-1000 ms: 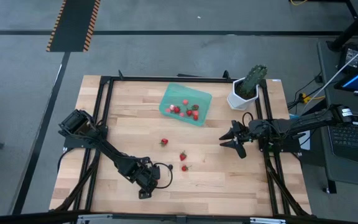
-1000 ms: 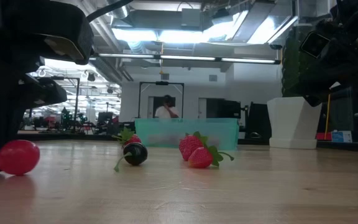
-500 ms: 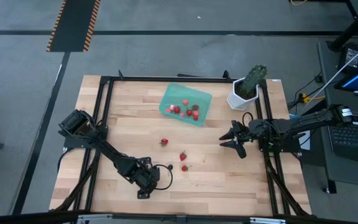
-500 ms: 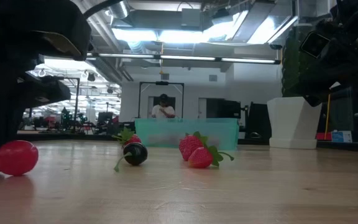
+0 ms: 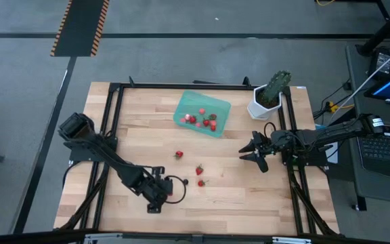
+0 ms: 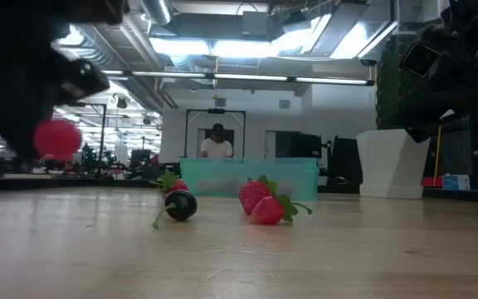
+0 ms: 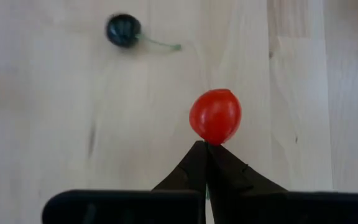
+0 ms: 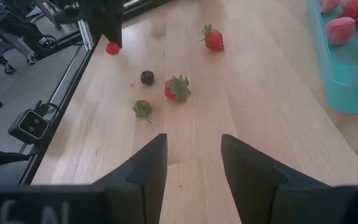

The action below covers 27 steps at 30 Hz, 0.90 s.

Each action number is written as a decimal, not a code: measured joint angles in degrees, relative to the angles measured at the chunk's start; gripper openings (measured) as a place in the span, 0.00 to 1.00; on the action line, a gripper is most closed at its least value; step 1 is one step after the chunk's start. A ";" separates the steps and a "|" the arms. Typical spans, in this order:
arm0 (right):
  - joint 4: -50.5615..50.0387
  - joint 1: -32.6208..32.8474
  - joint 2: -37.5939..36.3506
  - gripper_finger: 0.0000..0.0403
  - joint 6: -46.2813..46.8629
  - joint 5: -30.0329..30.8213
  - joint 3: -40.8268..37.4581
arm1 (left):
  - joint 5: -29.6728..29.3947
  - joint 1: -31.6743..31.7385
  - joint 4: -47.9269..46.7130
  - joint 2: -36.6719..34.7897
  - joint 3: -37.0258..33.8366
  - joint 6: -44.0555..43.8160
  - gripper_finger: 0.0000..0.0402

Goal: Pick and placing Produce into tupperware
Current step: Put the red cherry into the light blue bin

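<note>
A small round red piece of produce [image 7: 215, 116] sits pinched at the very tips of the left gripper [image 7: 206, 148], whose jaws are pressed together on it, lifted clear of the surface [image 5: 249, 196] near the front-left (a second ago it rested on the wood beside the jaws; in the low view it now hangs in the air). The tupperware [image 5: 202, 113] lies well away toward the back centre, so the coming carry runs away from the front edge and toward the right arm's side. Loose on the wood between them lie a dark berry [image 7: 123, 30] and a few strawberries [image 5: 199, 170]. The right gripper [image 5: 252, 153] waits near the right edge, jaws spread and empty, unmoved
</note>
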 joint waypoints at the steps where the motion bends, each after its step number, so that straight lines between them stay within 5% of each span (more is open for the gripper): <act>1: -0.08 0.00 0.00 0.38 0.00 0.00 0.00 | -0.50 -0.12 -0.69 -0.77 0.00 0.02 0.00; 13: -0.24 0.00 0.01 0.38 0.00 -0.13 0.00 | -1.99 -0.14 -5.86 -6.38 0.00 1.40 0.00; 27: -0.77 0.00 0.01 0.38 -0.11 -0.11 0.00 | -16.81 -3.45 -3.74 -13.49 -3.15 3.07 0.00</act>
